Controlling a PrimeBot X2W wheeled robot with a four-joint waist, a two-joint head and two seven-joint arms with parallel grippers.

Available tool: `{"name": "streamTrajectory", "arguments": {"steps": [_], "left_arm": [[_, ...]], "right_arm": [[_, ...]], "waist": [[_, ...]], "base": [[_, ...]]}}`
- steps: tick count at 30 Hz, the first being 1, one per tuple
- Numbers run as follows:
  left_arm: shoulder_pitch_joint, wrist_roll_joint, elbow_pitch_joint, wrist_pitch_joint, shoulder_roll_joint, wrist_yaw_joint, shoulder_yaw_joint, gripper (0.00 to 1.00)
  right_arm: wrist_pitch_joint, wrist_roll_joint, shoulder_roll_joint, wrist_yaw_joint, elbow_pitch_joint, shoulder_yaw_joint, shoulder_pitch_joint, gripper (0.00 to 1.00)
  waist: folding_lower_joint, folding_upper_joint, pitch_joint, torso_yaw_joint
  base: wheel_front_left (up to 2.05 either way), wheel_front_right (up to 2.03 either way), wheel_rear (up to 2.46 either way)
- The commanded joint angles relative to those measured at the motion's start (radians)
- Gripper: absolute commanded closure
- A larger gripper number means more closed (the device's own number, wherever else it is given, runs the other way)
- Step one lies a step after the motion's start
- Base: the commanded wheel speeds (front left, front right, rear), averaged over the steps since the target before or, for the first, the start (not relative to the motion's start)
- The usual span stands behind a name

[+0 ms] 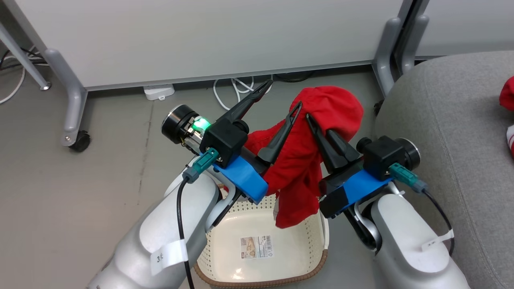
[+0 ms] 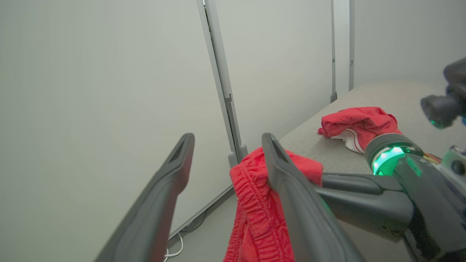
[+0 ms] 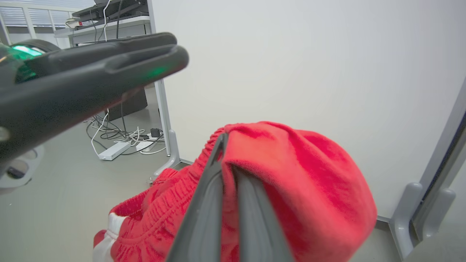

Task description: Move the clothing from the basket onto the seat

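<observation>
Red shorts (image 1: 337,108) hang above the empty-looking basket (image 1: 317,241), pinched in the clenched right jaws while the left jaws stand spread beside the cloth, and we judge the task half done: one red garment (image 1: 508,93) lies on the seat (image 1: 441,132), shorts yet to follow.

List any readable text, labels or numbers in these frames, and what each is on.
"3" followed by a cut-off character: white left-arm tag.
White right-arm tag: small marks, too small to read.
Sticker with a barcode on the floor of the basket: print too small to read.
</observation>
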Motion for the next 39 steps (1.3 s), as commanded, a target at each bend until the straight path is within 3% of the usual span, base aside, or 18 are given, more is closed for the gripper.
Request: {"name": "streamTrajectory", "arguments": {"steps": [1, 18, 26, 39], "left_arm": [[0.009, 0.002, -0.004, -0.005, 0.006, 0.001, 0.003, 0.0], [0.08, 0.058, -0.082, -0.005, 0.016, -0.001, -0.018, 0.0], [0.094, 0.067, -0.1, -0.005, 0.026, -0.001, -0.062, 0.0], [0.104, 0.056, -0.102, -0.005, 0.044, -0.001, -0.078, 0.0]], "right_arm": [[0.0, -0.003, -0.004, 0.0, -0.009, -0.007, 0.01, 1.0], [0.0, -0.052, -0.023, 0.0, -0.206, -0.235, 0.142, 1.0], [0.0, -0.058, -0.015, 0.0, -0.277, -0.296, 0.227, 1.0], [0.0, -0.045, 0.002, 0.0, -0.328, -0.322, 0.291, 1.0]], "waist": [[0.0, 0.0, 0.01, -0.016], [0.0, 0.0, 0.071, -0.236], [0.0, 0.0, 0.078, -0.328], [0.0, 0.0, 0.077, -0.375]], "base": [[0.0, 0.0, 0.0], [0.0, 0.0, 0.0], [0.0, 0.0, 0.0], [0.0, 0.0, 0.0]]}}
